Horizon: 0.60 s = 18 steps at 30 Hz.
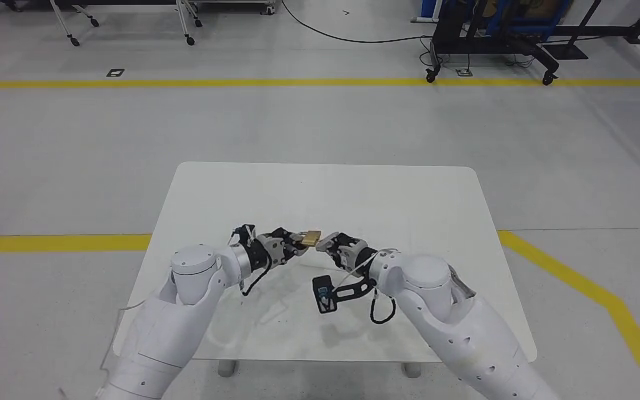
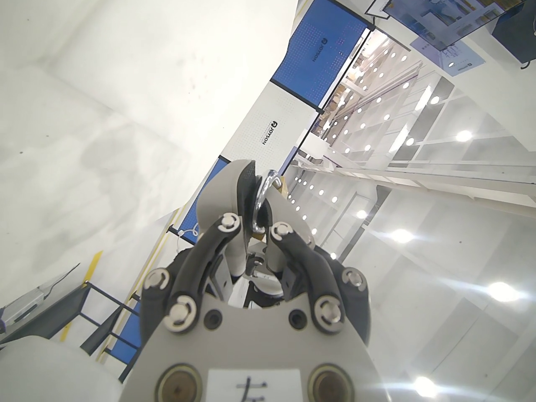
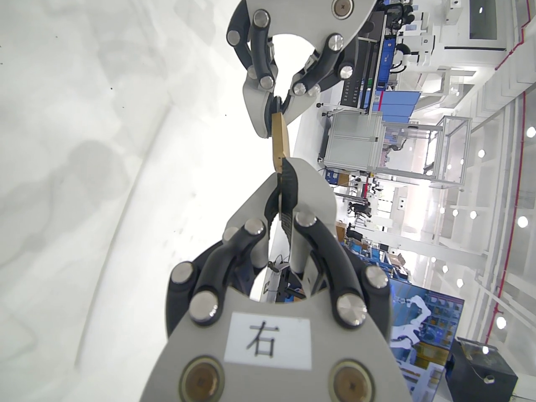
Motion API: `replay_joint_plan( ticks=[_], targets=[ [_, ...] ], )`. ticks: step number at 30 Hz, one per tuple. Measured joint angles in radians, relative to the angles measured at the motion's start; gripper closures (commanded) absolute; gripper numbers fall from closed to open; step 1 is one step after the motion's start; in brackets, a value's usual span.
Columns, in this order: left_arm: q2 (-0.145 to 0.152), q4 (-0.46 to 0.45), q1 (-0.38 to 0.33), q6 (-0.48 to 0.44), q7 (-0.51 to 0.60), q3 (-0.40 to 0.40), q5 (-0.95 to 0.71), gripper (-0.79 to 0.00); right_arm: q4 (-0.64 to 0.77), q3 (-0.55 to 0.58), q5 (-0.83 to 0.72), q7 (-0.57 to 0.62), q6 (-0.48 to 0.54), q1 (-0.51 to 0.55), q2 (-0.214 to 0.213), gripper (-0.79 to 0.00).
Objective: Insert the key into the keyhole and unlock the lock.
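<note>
White worktop (image 1: 220, 200) on a grey floor (image 1: 100, 150); both arms meet above its middle.

Left pincer (image 1: 283, 246): pressed together on the silver shackle (image 2: 263, 194) of the lock (image 1: 311, 237), holding it clear of the worktop.

Lock: the brass body runs straight out from the left pincer's tips toward the right pincer (image 1: 336, 245), and its far end touches that pincer's pads.

Right pincer: fingers closed tight, tips against the lock's bottom end, squarely facing the left pincer.

Key: taken to be pinched between the right pincer's pads. It is hidden there, so how far it sits in the lock cannot be told. The keyhole is covered too.

Step in hand (judgement): insertion, with the key at or just inside the keyhole.

Next move (judgement): push along the lock's long axis until the key seats. Then roll the right wrist about that axis while the left pincer braces the shackle against twist. Risk: the lock may swivel on the shackle, since the grip there is narrow.
</note>
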<state>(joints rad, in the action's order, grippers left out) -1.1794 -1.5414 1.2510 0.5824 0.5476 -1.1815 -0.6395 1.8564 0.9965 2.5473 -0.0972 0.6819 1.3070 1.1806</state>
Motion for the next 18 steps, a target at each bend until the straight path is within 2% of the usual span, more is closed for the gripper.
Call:
replay_joint_plan(
  ticks=[5,8,11,15,18],
  targets=[
    [0.003,0.008,-0.002,-0.013,0.012,-0.006,0.005,0.000,0.006,0.005,-0.003,-0.011,-0.002,0.002,-0.004,0.000],
    [0.005,0.002,0.000,-0.065,0.012,-0.008,0.033,0.000,0.014,0.024,-0.025,-0.024,-0.016,0.013,-0.008,0.000],
    [0.007,0.000,0.009,-0.175,0.023,-0.014,0.061,0.000,0.024,0.052,-0.060,-0.038,-0.037,0.031,-0.012,0.000],
    [0.003,0.038,0.025,-0.452,0.058,-0.019,0.102,0.000,0.039,0.096,-0.132,-0.098,-0.074,0.059,-0.019,0.000],
    [-0.001,0.086,0.026,-0.616,0.075,-0.017,0.095,0.000,0.027,0.124,-0.193,-0.169,-0.078,0.067,-0.024,0.000]
  ],
)
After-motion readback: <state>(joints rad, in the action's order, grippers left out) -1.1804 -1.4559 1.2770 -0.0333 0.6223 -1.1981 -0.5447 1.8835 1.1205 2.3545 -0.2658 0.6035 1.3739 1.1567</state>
